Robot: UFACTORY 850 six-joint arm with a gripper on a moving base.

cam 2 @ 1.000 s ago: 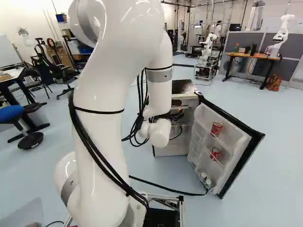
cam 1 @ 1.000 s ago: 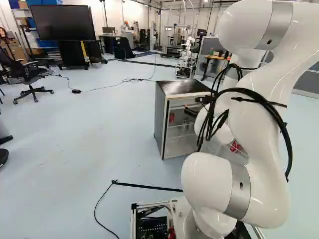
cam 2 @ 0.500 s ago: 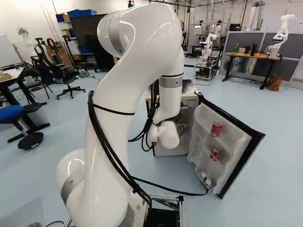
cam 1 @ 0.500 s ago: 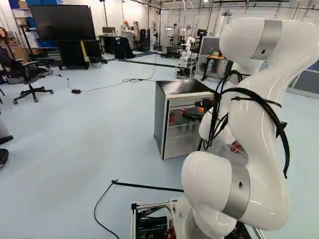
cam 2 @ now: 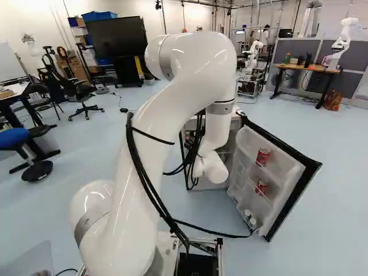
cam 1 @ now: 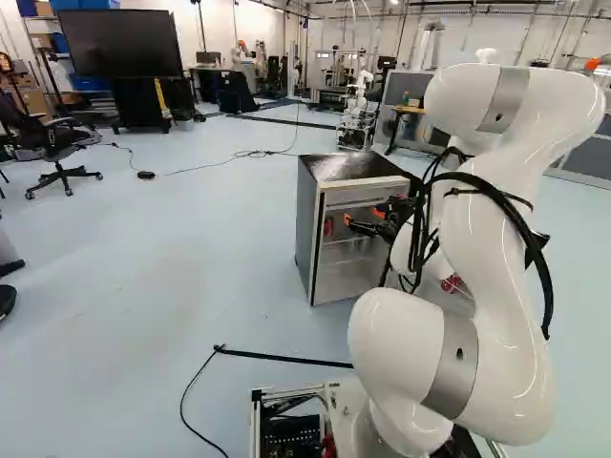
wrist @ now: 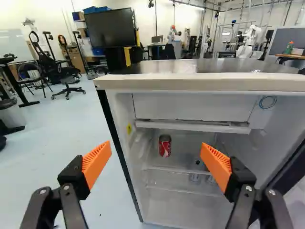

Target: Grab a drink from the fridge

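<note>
One red can (wrist: 165, 145) stands upright inside the open fridge (wrist: 200, 82), on the shelf (wrist: 178, 170) below the freezer box (wrist: 190, 107), as a white robot arm (cam 2: 190, 86) reaches toward the opening to collect a drink. The gripper (wrist: 156, 145) is spread wide, its orange pads (wrist: 96, 163) well apart with nothing between them, and the can lies ahead, roughly midway between the two. Two more cans, an upper one (cam 2: 263, 156) and a lower one (cam 2: 261, 187), sit in the racks of the door (cam 2: 247, 144), which hangs open beside the arm. The inner can looks like the target.

The job appears to be at the approach, with the grasp to come. The best way in is probably a straight, level push at the height of the can's middle, under the freezer box's lip and over the shelf's front edge. Both fingers line up inside the fridge's side walls (wrist: 125, 129), so the wide spread seems fine for entry. Closing should wait until the can sits deep between the pads; an early squeeze could tip it. A small lift, then a straight retreat, should clear shelf and door.
</note>
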